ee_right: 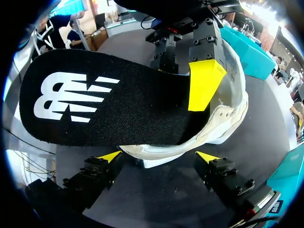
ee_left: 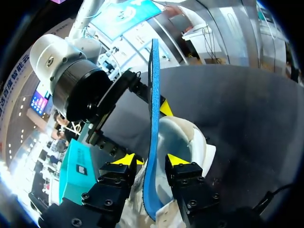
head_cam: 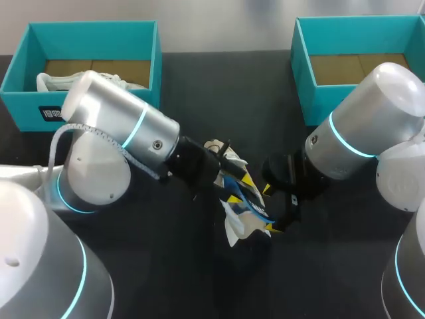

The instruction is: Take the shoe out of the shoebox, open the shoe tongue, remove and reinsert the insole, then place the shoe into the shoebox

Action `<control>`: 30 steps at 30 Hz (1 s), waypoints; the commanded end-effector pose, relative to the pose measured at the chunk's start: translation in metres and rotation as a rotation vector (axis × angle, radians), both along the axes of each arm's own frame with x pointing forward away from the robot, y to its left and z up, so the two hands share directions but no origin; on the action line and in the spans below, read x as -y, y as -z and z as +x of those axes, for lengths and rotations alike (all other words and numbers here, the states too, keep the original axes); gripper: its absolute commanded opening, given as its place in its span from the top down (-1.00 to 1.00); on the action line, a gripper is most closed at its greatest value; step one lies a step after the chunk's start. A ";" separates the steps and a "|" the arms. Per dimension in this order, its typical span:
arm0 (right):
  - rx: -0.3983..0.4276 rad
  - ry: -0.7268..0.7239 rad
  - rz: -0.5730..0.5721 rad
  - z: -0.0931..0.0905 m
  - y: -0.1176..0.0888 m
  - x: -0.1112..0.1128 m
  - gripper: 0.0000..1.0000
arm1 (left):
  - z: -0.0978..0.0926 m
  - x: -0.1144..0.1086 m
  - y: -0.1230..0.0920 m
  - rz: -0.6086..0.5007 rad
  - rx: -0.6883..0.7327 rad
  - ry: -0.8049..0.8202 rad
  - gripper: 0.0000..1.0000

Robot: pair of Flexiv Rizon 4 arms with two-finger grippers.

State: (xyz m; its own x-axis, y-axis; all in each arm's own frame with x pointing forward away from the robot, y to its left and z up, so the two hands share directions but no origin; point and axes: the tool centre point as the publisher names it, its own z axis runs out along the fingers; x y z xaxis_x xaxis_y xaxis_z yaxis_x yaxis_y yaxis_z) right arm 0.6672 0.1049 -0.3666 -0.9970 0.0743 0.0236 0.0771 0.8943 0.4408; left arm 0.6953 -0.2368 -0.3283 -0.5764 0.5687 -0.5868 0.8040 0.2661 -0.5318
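Insole (ee_right: 109,102): light, floppy foam; best pinched at its edge.
Shoe (ee_right: 232,109): soft, light.
Left claw (ee_left: 152,160): clamped on insole.
Right claw (ee_right: 159,156): apart.

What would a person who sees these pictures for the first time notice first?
Most striking is the insole, black on top and blue beneath, sticking out of the white shoe at the middle of the table, where the left gripper and the right gripper meet. Behind, the left shoebox holds a second shoe; the right shoebox shows only its bare floor.
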 end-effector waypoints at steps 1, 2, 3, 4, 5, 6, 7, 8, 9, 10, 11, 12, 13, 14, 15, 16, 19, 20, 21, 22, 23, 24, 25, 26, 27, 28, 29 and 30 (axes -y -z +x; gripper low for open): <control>0.002 0.001 -0.001 -0.001 0.000 0.000 -1.00 | 0.002 -0.001 0.000 0.036 0.003 0.001 0.25; 0.002 0.001 -0.001 -0.001 0.000 0.000 -1.00 | 0.004 -0.001 0.001 0.044 0.012 -0.002 0.27; 0.002 0.001 -0.001 -0.001 0.000 0.000 -1.00 | 0.005 -0.001 0.002 0.050 0.014 -0.002 0.28; 0.002 0.001 -0.001 -0.001 0.000 0.000 -1.00 | 0.005 0.000 0.002 0.051 0.013 -0.004 0.29; 0.002 0.001 -0.001 -0.001 0.000 0.000 -1.00 | 0.006 0.000 0.002 0.059 0.011 -0.006 0.32; 0.002 0.001 -0.001 -0.001 0.000 0.000 -1.00 | 0.007 0.001 0.003 0.070 0.012 -0.006 0.33; 0.002 0.001 -0.001 -0.001 0.000 0.000 -1.00 | 0.007 0.001 0.004 0.070 0.013 -0.006 0.35; 0.002 0.001 -0.001 -0.001 0.000 0.000 -1.00 | 0.008 0.001 0.005 0.080 0.015 -0.006 0.35; 0.002 0.001 -0.001 -0.001 0.000 0.000 -1.00 | 0.008 0.002 0.006 0.083 0.016 -0.006 0.35; 0.002 0.001 -0.001 -0.001 0.000 0.000 -1.00 | 0.008 0.003 0.007 0.087 0.014 -0.005 0.34; 0.002 0.001 -0.001 -0.001 0.000 0.000 -1.00 | 0.008 0.004 0.009 0.100 0.010 -0.003 0.34; 0.002 0.001 -0.001 -0.001 0.000 0.000 -1.00 | 0.008 0.004 0.010 0.101 0.011 -0.003 0.34; 0.002 0.001 -0.001 -0.001 0.000 0.000 -1.00 | 0.008 0.006 0.011 0.107 0.009 -0.001 0.36; 0.002 0.001 -0.001 -0.001 0.000 0.000 -1.00 | 0.008 0.007 0.012 0.121 0.011 0.000 0.38; 0.002 0.001 -0.001 -0.001 0.000 0.000 -1.00 | 0.008 0.007 0.014 0.131 0.016 -0.001 0.43; 0.002 0.001 -0.001 -0.001 0.000 0.000 -1.00 | 0.009 0.008 0.015 0.143 0.019 -0.001 0.55; 0.002 0.001 -0.001 -0.001 0.000 0.000 -1.00 | 0.010 0.008 0.019 0.154 0.026 -0.001 1.00; 0.002 0.001 -0.001 -0.001 0.000 0.000 -1.00 | 0.010 0.008 0.019 0.151 0.026 -0.002 1.00; 0.002 0.001 -0.001 -0.001 0.000 0.000 -1.00 | 0.009 0.007 0.019 0.144 0.027 -0.004 1.00; 0.002 0.001 -0.001 -0.001 0.000 0.000 -1.00 | 0.008 0.006 0.019 0.130 0.029 -0.008 1.00; 0.002 0.001 -0.001 -0.001 0.000 0.000 -1.00 | 0.006 0.004 0.018 0.115 0.030 -0.016 1.00; 0.002 0.001 -0.001 -0.001 0.000 0.000 -1.00 | 0.004 0.003 0.018 0.102 0.029 -0.021 1.00; 0.002 0.001 -0.001 -0.001 0.000 0.000 -1.00 | 0.003 0.002 0.018 0.091 0.031 -0.030 1.00; 0.002 0.001 -0.001 -0.001 0.000 0.000 -1.00 | 0.001 0.001 0.017 0.072 0.027 -0.042 1.00; 0.002 0.001 -0.001 -0.001 0.000 0.000 -1.00 | 0.000 0.000 0.016 0.049 0.024 -0.058 1.00; 0.002 0.001 -0.001 -0.001 0.000 0.000 -1.00 | -0.001 -0.001 0.015 0.028 0.019 -0.074 1.00; 0.002 0.001 -0.001 -0.001 0.000 0.000 -1.00 | -0.003 -0.002 0.014 0.012 0.017 -0.081 1.00; 0.002 0.001 -0.001 -0.001 0.000 0.000 -1.00 | -0.004 -0.002 0.014 -0.002 0.022 -0.089 1.00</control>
